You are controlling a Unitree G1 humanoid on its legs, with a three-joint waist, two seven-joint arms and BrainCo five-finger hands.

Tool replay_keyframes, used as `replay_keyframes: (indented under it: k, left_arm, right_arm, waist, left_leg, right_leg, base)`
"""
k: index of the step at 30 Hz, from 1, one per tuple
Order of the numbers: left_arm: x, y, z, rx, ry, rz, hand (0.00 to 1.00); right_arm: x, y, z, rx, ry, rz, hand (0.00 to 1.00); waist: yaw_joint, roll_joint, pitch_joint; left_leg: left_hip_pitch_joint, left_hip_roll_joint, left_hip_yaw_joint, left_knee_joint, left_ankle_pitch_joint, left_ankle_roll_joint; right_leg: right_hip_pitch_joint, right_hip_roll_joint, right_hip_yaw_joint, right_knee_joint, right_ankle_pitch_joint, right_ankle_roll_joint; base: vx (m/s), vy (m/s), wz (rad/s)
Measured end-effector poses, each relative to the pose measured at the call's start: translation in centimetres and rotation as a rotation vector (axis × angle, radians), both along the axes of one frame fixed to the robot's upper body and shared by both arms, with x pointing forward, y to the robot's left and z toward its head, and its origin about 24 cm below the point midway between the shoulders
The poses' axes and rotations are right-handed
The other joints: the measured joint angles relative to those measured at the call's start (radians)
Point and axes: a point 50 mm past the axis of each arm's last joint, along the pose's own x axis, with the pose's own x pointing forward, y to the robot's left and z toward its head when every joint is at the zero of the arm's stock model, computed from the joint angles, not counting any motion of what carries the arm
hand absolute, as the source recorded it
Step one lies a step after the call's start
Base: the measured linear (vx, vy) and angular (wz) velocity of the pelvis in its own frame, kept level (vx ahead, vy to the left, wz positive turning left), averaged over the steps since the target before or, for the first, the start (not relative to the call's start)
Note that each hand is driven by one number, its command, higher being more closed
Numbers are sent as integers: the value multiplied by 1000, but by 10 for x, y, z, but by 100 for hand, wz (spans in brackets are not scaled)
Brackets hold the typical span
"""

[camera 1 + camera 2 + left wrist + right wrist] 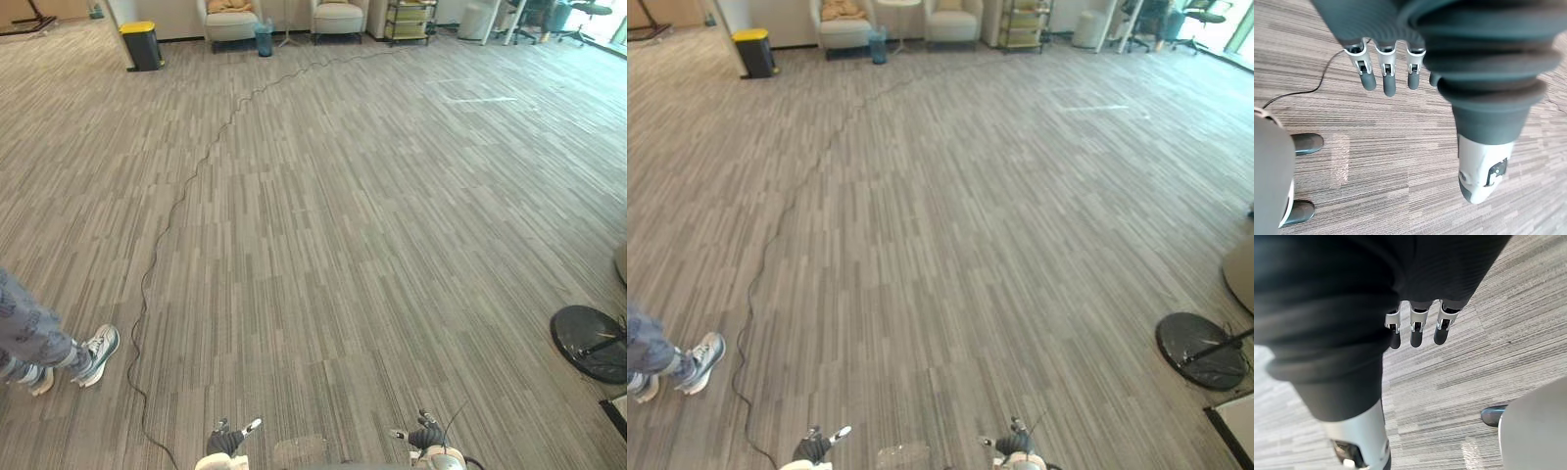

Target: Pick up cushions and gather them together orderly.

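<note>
A tan cushion (230,6) lies on the seat of the left armchair (233,23) at the far end of the room. My left hand (227,443) hangs low at the bottom edge of the eye views, far from that cushion. Its fingers (1387,78) point down at a slant over bare carpet and hold nothing. My right hand (424,437) hangs beside it to the right, its fingers (1418,330) also straight and empty.
A black bin with a yellow lid (142,44) stands at the back left. A second armchair (338,18), a small blue bin (264,39) and a shelf cart (409,20) line the far wall. A person's legs and shoes (59,352) stand at my left. A round black base (591,343) sits at my right.
</note>
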Motion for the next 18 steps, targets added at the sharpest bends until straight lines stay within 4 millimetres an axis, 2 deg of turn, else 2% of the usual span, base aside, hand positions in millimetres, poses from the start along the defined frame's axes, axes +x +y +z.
replay_keyframes:
  k: [7, 12, 18]
  left_arm:
    - [7, -4, 0, -16, -4, -56, 0]
    - [6, -3, 0, -16, 8, -57, 0]
    - [7, -3, -1, -13, 18, -71, 0]
  right_arm:
    - [-4, -4, -3, 29, 25, -80, 0]
    - [-5, -5, -3, 42, 28, -117, 0]
    - [-8, -5, -4, 72, 27, -189, 0]
  waist:
    - [0, -9, 8]
    - [2, -10, 9]
    - [1, -9, 17]
  left_leg:
    - [-16, -22, -80, -2, 3, 6]
    - [-15, -29, -89, -2, 4, 6]
    - [-2, -43, -111, -3, 15, 24]
  right_leg:
    - [18, -24, -90, -1, -14, 21]
    - [21, -32, -107, 2, -14, 21]
    - [34, -48, -135, 25, -36, 23]
  base:
    - [28, -2, 32]
    - [-11, -2, 9]
    - [-66, -14, 13]
